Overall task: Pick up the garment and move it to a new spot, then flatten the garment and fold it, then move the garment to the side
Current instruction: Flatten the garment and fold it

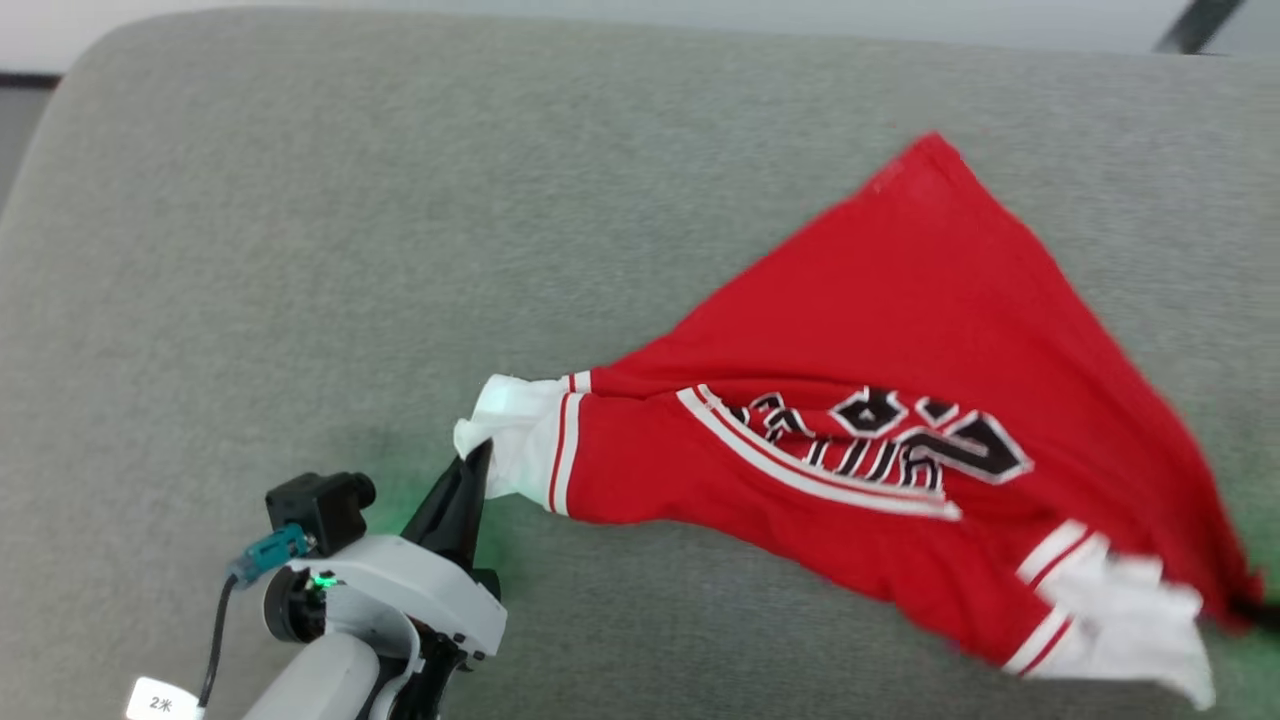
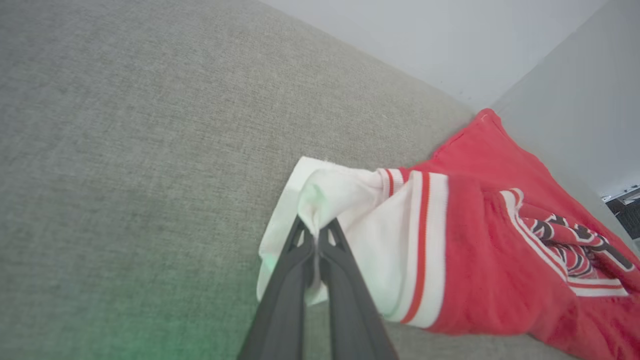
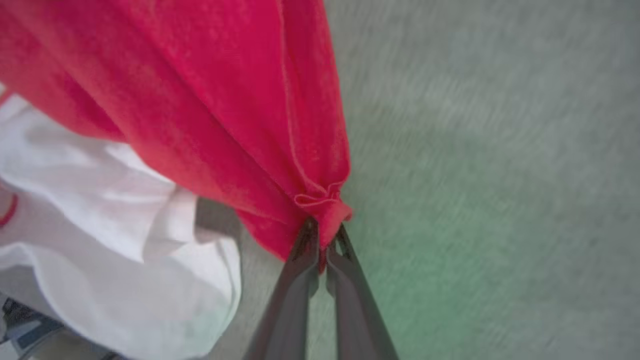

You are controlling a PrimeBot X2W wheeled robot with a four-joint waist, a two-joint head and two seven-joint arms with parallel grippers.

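2 long dark fingers of the left tool press together at the lower left of the head view, clenched on the edge of a white short sleeve. The left wrist view shows the same grip from close by: the fingertips meet with a fold of white cloth caught between them, and more of the sleeve spreads on both sides of the fingers. A small black camera block sits on the pale wrist behind that tool. A faint green glow tints the grey woven-fabric surface beside it.

From that sleeve the red jersey-style garment stretches to the right across the surface, drawn into long creases between the 2 grips. Red-and-white striped trim marks where the sleeve joins the body, and a curved white-and-red band runs beside the print. The black, white-edged lettering faces up near the middle of the cloth, creased and upside down to the head camera. 1 red corner points toward the far edge of the surface. Whether the middle of the garment touches the surface or hangs just above it I cannot tell.

At the lower right of the head view a second white sleeve with striped trim droops, blurred. The right tool is clamped on a bunched red hem, its fingertips closed with the cloth squeezed between them, above the grey surface.
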